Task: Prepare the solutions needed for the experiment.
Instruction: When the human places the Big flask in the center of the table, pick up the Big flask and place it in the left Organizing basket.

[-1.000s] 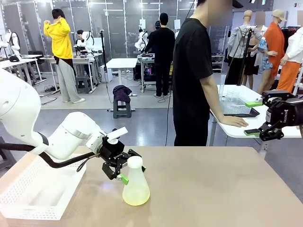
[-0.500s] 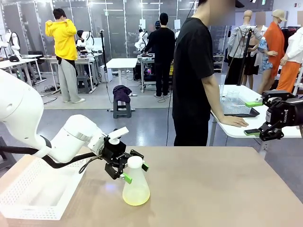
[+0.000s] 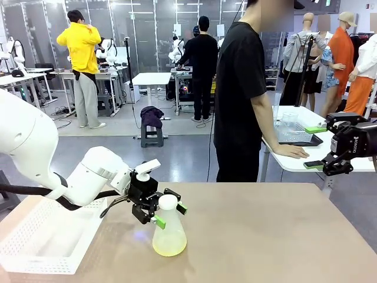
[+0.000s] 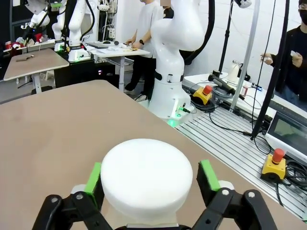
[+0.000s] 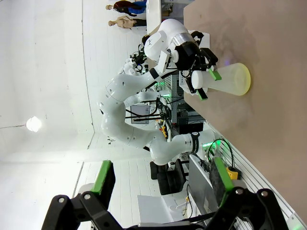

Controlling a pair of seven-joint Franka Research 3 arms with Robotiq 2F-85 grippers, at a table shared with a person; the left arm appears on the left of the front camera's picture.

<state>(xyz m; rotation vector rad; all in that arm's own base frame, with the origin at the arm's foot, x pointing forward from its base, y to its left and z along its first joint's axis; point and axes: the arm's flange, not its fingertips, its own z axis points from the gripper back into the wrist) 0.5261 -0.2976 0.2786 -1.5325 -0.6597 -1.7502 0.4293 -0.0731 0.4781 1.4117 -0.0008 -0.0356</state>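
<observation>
The bench [image 3: 265,236] spreads tan and bare past the left claw [image 3: 166,214], with a white perforated tray [image 3: 41,242] lying behind that claw, back along its arm. A person in a black shirt [image 3: 238,88] stands well beyond the claw at the bench's far edge, one hand resting on a neighbouring white table.

The frosted conical flask [image 3: 169,233] stands upright on the bench, its long axis vertical, and its neck and white cap [image 4: 146,179] sit right between the left claw's green pads [image 4: 94,178]. The claw comes at it sideways, level with the neck. A shallow layer of the solutions [image 3: 169,246], pale yellow-green, lies in the flask's wide base, just below the claw.

The left claw stands nearly wide open. In the wrist view one pad looks to be against the cap while a slim gap shows at the other, so I judge nothing is gripped yet.

The right claw [image 3: 326,147] hangs far off to the side, above the bench, spread wide and empty, so the left arm is plainly the nearer one.
</observation>
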